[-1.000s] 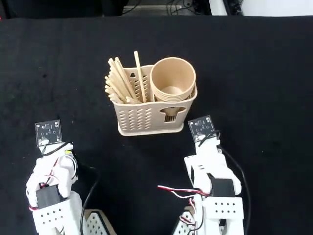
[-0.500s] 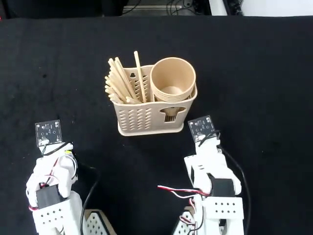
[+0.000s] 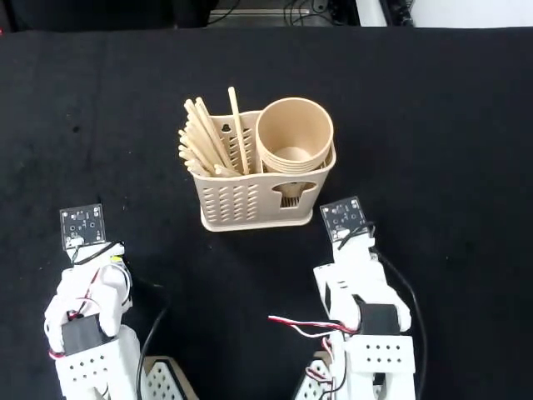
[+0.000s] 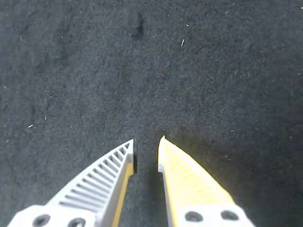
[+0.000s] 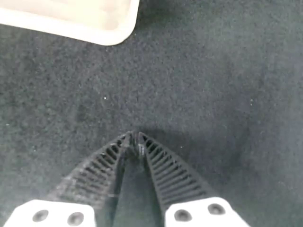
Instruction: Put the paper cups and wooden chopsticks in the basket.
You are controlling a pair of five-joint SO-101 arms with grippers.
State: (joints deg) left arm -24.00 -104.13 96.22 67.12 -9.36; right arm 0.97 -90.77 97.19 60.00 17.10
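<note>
The basket (image 3: 250,204) stands upright mid-tabletop (image 3: 441,125), beyond both arms; the cups (image 3: 294,133) sit nested in its right compartment, the chopsticks (image 3: 206,143) stand leaning in its left one, their tips above the rim. The left arm (image 3: 87,321) is at the near left, well apart from the basket; the left pincer (image 4: 147,145) points at bare black cloth, its fingers a narrow gap apart at the tips and gripping nothing. The right arm (image 3: 364,308) is at the near right, its front end just near of the basket's right corner; the right pincer (image 5: 135,138) is closed, tips meeting, with nothing between them; a pale corner of the basket (image 5: 94,23) lies beyond it on the cloth.
</note>
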